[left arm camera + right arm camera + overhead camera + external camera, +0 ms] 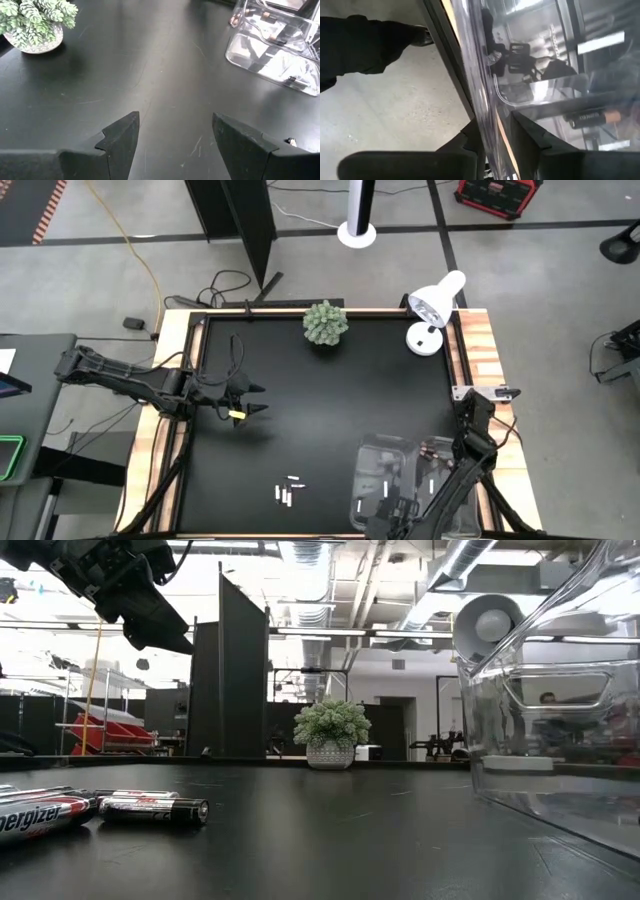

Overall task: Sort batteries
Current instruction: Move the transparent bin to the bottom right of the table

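Several loose batteries lie flat on the black table near its front edge; the low view shows them close by. Clear plastic bins stand at the front right with white batteries and a dark copper-ended one inside. My right gripper points down over the bins' near side. Its fingers stand a little apart, with the bin's clear wall between them. My left gripper waits open above the table's left side.
A small potted plant and a white desk lamp stand at the far edge. Bare black table lies between the arms. Past the near edge, a person's dark leg and shoe stand on the floor.
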Tool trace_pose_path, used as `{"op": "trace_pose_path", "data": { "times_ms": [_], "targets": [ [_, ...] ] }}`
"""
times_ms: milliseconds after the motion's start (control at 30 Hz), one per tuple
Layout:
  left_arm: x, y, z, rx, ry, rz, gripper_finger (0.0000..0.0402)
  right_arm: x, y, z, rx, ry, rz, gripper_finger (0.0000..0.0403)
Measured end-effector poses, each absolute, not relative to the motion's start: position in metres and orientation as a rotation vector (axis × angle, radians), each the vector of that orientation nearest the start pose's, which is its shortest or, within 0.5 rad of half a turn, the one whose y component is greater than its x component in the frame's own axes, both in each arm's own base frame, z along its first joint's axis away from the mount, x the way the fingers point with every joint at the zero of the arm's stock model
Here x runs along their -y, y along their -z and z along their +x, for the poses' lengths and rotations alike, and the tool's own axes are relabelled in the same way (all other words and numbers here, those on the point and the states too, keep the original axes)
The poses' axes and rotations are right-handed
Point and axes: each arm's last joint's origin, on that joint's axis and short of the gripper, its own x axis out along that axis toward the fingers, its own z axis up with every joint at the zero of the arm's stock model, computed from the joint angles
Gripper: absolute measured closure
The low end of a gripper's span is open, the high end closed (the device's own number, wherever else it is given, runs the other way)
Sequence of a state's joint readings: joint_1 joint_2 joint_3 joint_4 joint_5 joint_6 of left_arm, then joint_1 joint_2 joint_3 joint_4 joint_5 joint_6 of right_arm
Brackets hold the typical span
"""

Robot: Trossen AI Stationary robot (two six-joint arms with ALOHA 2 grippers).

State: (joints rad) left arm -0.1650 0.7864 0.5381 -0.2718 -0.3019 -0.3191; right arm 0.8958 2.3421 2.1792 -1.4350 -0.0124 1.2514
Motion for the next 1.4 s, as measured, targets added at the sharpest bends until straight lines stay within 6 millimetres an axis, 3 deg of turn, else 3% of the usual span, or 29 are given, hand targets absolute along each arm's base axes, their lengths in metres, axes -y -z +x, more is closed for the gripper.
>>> {"op": "trace_pose_path", "data": {
  "times_ms": [467, 933, 1133, 1400],
  "targets": [
    [0.019, -0.241, 0.168, -0.478, -0.213, -0.188, 0.0155, -0.354, -0.216, 0.271, -1.644, 0.369, 0.269, 0.0294],
    [0.019, -0.241, 0.168, -0.479, -0.212, -0.183, 0.0155, -0.351, -0.216, 0.277, -1.633, 0.359, 0.281, 0.0292],
    [0.019, -0.241, 0.168, -0.483, -0.203, -0.147, 0.0155, -0.347, -0.219, 0.279, -1.639, 0.381, 0.271, 0.0254],
    [0.019, -0.241, 0.168, -0.486, -0.196, -0.121, 0.0155, -0.335, -0.24, 0.294, -1.615, 0.332, 0.268, 0.0185]
  ]
}}
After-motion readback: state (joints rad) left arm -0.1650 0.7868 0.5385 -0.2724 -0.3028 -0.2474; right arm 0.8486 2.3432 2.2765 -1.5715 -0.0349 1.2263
